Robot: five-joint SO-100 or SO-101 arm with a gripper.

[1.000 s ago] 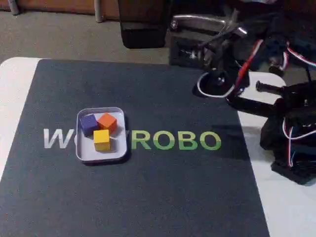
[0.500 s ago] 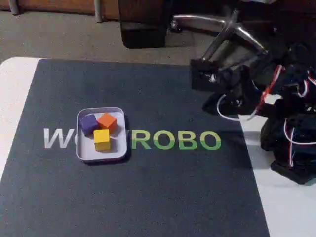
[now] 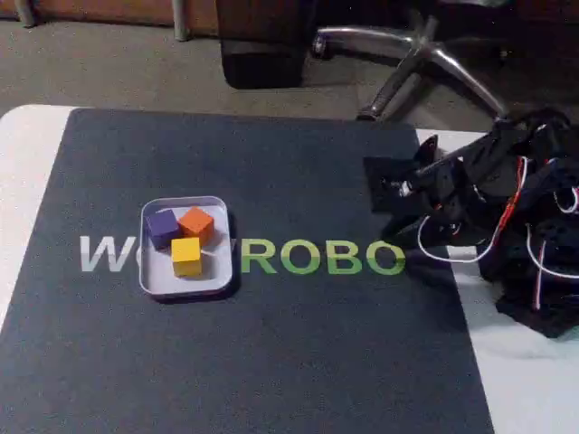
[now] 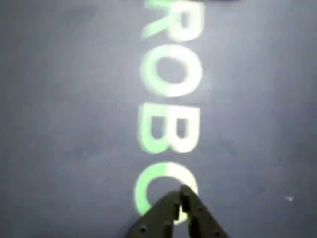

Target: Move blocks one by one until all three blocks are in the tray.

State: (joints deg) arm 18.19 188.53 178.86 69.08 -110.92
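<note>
The pale white tray (image 3: 217,282) lies on the left part of the dark mat. Inside it sit three blocks: the purple block (image 3: 163,226) at the back left, the orange block (image 3: 196,222) touching it on the right, and the yellow block (image 3: 186,256) in front of both. My gripper (image 3: 378,188) hangs low over the mat's right side, far to the right of the tray. In the wrist view the gripper (image 4: 181,196) is shut with nothing in it, its tips over the last green letter O (image 4: 166,186) of the printed word.
The dark mat (image 3: 271,362) with the green "ROBO" lettering (image 3: 321,258) covers most of the white table (image 3: 27,154). The arm's black body and loose wires (image 3: 534,244) crowd the right edge. A chair base (image 3: 425,54) stands on the floor behind.
The arm has folded down and back to the right, bringing the gripper from high behind the mat to low over its right side. Tray and blocks have not moved.
</note>
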